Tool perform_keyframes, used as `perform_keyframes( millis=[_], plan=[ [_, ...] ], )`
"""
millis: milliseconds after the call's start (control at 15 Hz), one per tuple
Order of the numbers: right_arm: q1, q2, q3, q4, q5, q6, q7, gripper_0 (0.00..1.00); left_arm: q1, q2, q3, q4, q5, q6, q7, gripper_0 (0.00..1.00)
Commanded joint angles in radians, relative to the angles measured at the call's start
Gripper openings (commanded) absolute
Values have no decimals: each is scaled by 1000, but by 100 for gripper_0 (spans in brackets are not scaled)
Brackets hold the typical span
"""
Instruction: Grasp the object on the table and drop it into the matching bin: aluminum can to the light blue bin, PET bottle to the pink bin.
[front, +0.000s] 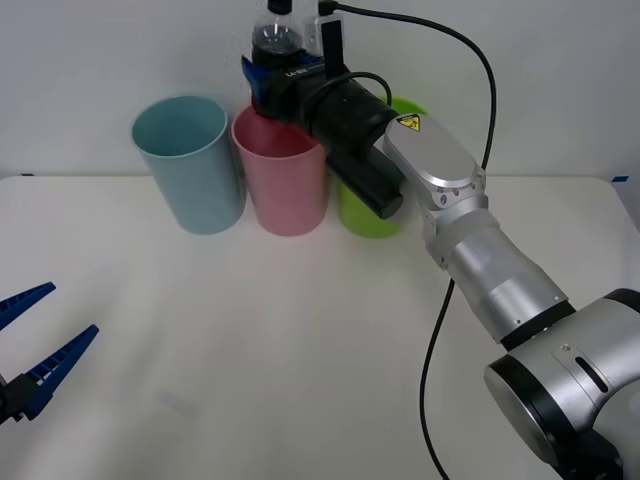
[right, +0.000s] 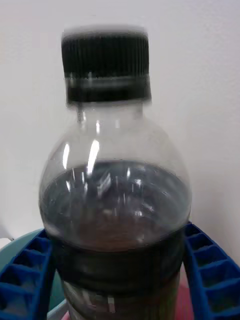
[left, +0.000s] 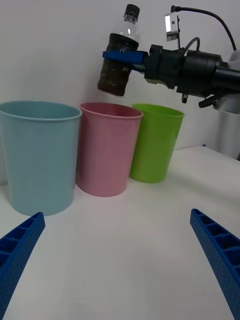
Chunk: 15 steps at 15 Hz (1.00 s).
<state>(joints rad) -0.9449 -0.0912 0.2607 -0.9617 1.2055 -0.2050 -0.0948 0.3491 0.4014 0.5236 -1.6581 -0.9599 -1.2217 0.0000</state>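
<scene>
Holding the PET bottle pinched upright in your right gripper, you're hovering it over the pink bin at 12 o'clock on the table. Centre over the rim before letting go. Left gripper is idling spread at 8 o'clock.

The right arm hides most of the lime green bin; the PET bottle is blurred, its base cut off
</scene>
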Motion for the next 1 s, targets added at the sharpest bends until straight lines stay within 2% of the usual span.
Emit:
perform_keyframes(
  millis=[67, 200, 467, 1000],
  plan=[
    [2, 1, -2, 0, -3, -5, 3, 100, 0, 0, 0, 0, 0, 0, 0, 100],
    [11, -2, -5, -12, -6, -19, 3, 100, 0, 0, 0, 0, 0, 0, 0, 100],
    [127, -44, 5, -180, -6, -34, 1, 100, 0, 0, 0, 0, 0, 0, 0, 100],
    [402, -196, 32, -526, -6, -80, -11, 100, 0, 0, 0, 0, 0, 0, 0, 100]
  ],
)
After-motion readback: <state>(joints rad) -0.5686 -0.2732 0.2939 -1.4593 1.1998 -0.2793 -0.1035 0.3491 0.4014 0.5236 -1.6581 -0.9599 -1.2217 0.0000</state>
